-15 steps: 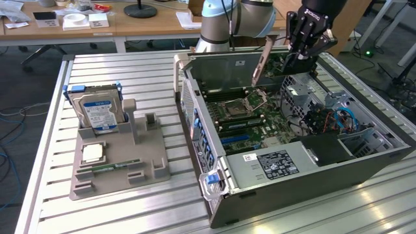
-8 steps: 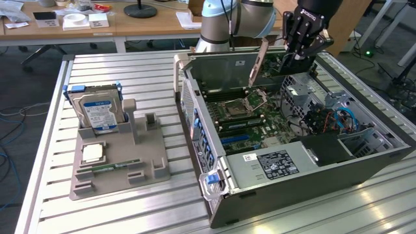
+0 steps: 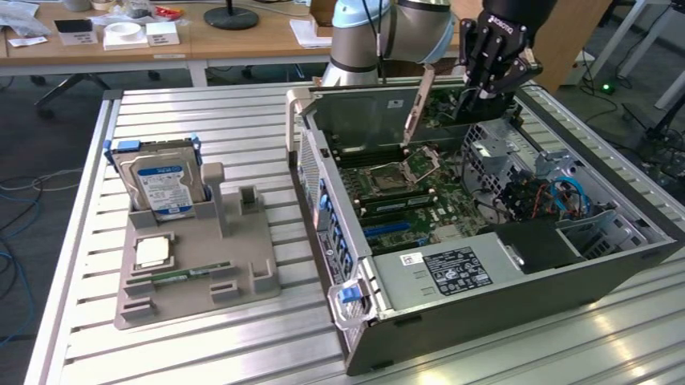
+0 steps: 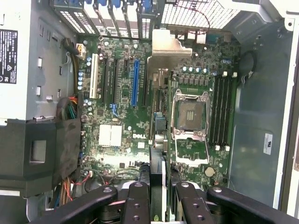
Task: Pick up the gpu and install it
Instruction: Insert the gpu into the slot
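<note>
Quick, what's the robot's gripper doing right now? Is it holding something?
The gripper: closed on the gpu, holding it above the motherboard.

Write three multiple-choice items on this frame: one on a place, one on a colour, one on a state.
1. Where is the hard drive?
A. Upright in the grey holder beside the computer case
B. Inside the case
C. In the pincer

2. One long expansion slot on the motherboard stands out in which colour?
A. Red
B. Blue
C. Yellow

3. What is the state of the gpu?
A. Lying in the holder
B. Lying on the table
C. Gripped edge-on in the pincer

Answers: 1 A, the drive stands in the holder at the exterior view's left; 2 B, the slot is bright blue; 3 C, the card sits between the fingers above the board.
</note>
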`<act>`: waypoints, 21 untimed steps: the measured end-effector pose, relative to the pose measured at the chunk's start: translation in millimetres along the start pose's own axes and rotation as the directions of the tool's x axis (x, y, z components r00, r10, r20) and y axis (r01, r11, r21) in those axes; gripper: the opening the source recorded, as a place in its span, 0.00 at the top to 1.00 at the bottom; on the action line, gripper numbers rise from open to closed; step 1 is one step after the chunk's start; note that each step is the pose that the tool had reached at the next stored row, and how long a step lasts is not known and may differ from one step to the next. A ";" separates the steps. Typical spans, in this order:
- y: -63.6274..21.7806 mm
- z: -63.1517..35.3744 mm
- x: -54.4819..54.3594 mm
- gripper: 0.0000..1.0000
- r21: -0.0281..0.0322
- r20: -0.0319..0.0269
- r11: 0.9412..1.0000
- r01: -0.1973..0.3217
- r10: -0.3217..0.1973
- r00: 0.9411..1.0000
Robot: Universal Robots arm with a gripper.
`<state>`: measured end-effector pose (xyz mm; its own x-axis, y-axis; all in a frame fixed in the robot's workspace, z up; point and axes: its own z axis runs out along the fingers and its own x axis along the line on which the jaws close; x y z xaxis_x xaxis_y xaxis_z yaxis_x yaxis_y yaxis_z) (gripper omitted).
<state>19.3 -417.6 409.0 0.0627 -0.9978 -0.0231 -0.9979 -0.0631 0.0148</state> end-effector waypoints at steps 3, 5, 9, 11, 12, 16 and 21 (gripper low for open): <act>3.9 0.1 -0.2 0.74 0.002 0.000 1.000 0.000 0.000 1.000; 6.4 0.1 -0.4 0.74 0.004 0.000 1.000 0.000 0.000 1.000; 11.3 0.2 -0.7 0.74 0.006 0.000 1.000 0.000 0.000 1.000; 13.6 0.2 -0.9 0.74 0.007 0.000 1.000 0.000 0.000 1.000; 14.5 0.2 -0.9 0.74 0.008 0.000 1.000 0.000 0.000 1.000; 16.7 2.4 -1.0 0.74 0.018 0.000 1.000 0.001 -0.001 1.000; 17.6 5.7 -1.0 0.74 0.028 0.000 1.000 0.003 -0.003 1.000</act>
<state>1.6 -417.6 403.6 0.0662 -0.9975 -0.0231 -0.9977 -0.0659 -0.0136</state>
